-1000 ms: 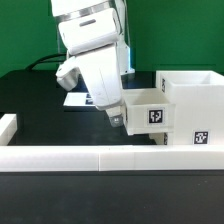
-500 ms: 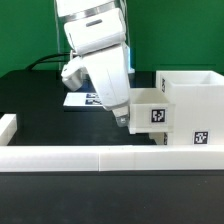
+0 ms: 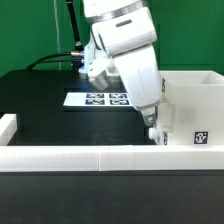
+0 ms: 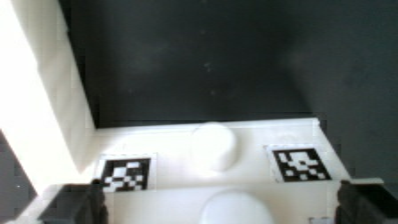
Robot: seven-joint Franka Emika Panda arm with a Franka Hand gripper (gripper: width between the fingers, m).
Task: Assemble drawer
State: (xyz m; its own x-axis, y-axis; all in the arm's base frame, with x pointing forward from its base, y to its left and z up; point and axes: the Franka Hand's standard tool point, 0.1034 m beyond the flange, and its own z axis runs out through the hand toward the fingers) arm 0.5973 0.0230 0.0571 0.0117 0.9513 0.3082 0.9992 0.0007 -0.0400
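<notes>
The drawer's large white case [image 3: 195,100] stands at the exterior view's right, with a square tag [image 3: 200,139] on its front. My gripper [image 3: 153,132] reaches down right against the case's open side and has pushed most of the small box tray in there. In the wrist view the tray's white face [image 4: 214,165] lies between my fingers, with two tags [image 4: 125,172] and a rounded knob [image 4: 214,145] between them. My gripper [image 4: 222,205] is open, its dark fingertips [image 4: 80,205] wide apart at either side of the tray. A low white wall [image 4: 39,80] strip runs alongside.
The marker board [image 3: 103,98] lies flat on the black table behind the arm. A low white wall strip [image 3: 90,158] runs along the front edge, and a short one [image 3: 8,127] stands at the exterior view's left. A black cable [image 3: 55,60] trails at the back.
My arm has moved to the exterior view's right, toward the case. The small tray that showed beside the gripper has now slid mostly into the case.
</notes>
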